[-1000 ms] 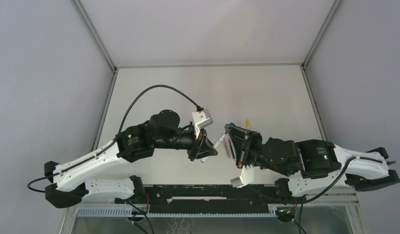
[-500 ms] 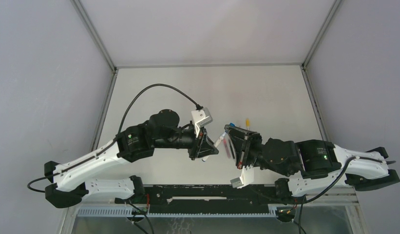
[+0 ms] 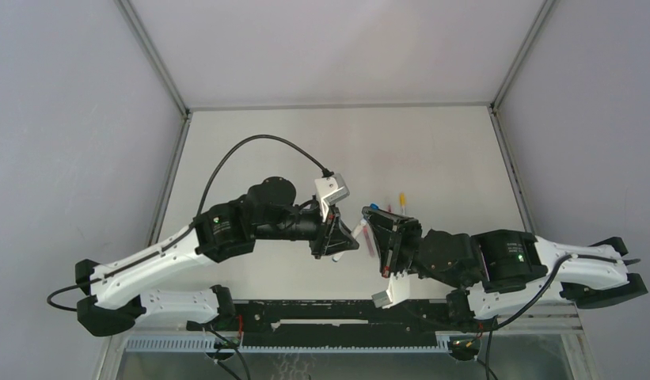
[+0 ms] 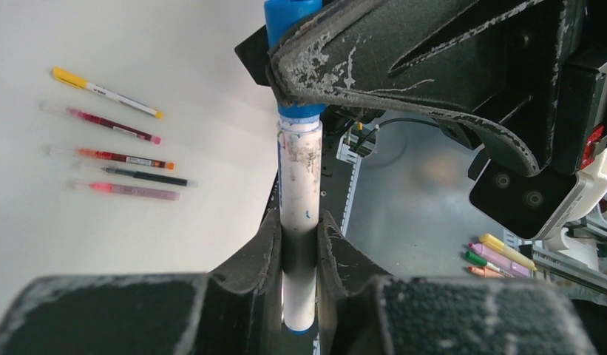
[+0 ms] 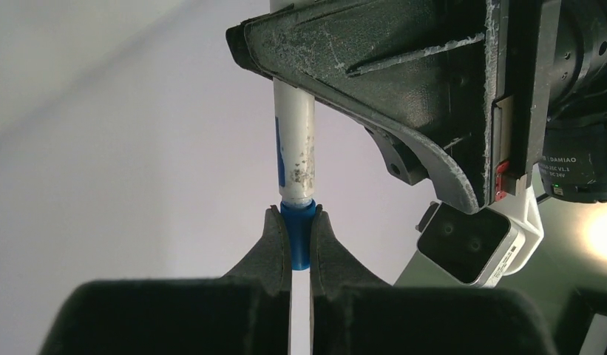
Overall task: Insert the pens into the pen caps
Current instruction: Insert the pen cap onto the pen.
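Note:
My left gripper is shut on the white barrel of a pen, which stands upright between its jaws. A blue pen cap sits on the pen's tip, and my right gripper is shut on it. The barrel runs straight from the cap down into the left fingers. In the top view the two grippers meet nose to nose above the table's near middle, left gripper against right gripper. Several thin pens with yellow, red, black and pink ends lie in a row on the table.
A yellow-ended pen lies just beyond the right gripper. Several coloured markers rest on a grey surface below the table's near edge. The black rail runs along the front between the arm bases.
The right gripper has shifted left toward the left gripper, and the left arm has edged right. The gap between them has narrowed, with pen and cap still held.

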